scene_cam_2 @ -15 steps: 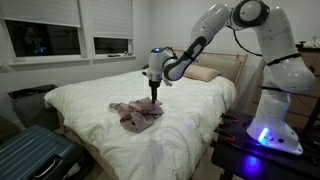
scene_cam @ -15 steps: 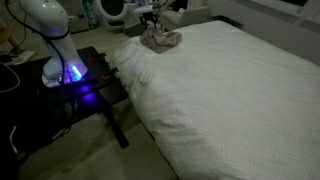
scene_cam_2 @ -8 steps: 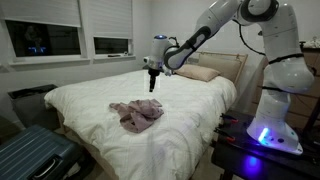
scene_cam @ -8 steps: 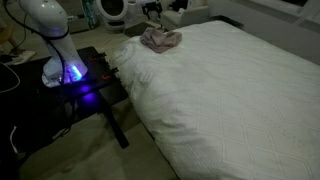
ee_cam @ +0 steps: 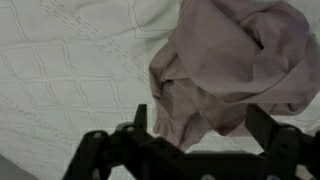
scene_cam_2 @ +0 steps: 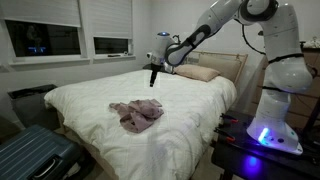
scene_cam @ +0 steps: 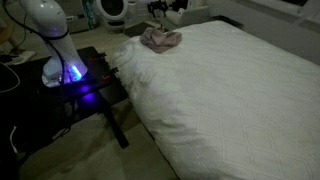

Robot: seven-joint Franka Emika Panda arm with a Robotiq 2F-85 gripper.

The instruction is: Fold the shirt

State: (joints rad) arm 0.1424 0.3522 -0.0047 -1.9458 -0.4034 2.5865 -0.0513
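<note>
From where I stand, the shirt (scene_cam_2: 135, 113) lies in a loose, crumpled heap on the bed (scene_cam_2: 85, 98), on top of the white quilted cover (scene_cam: 230, 100). It is a small dusty-pink thing, bunched and creased rather than laid flat, with one part trailing out to the side. In an exterior view it sits toward the far end of the mattress (scene_cam: 160, 39), close to the side where the robot stands.

The hand (scene_cam_2: 153, 78) hangs in the air above the bed, pointing down at a slight tilt, well clear of the fabric and nearer the pillow (scene_cam_2: 203, 73) than the shirt is. Its fingers are spread wide and nothing is caught between them. In an exterior view the hand (scene_cam: 160, 8) shows only as a small dark shape at the top edge, above the heap.

Seen from the wrist, the two dark fingers (ee_cam: 140, 118) come in from the bottom of the picture, spread apart, and the pink folds of the shirt (ee_cam: 235, 60) fill the upper right between and beyond them, with the diamond-stitched cover (ee_cam: 70, 70) to the left. No cloth touches either finger.

The white arm (scene_cam_2: 205, 25) reaches over from its base (scene_cam_2: 275, 105), which stands on a dark stand (scene_cam: 90, 85) beside the bed with a blue light glowing at its foot. A blue suitcase (scene_cam_2: 35, 155) sits by the near corner of the bed.
</note>
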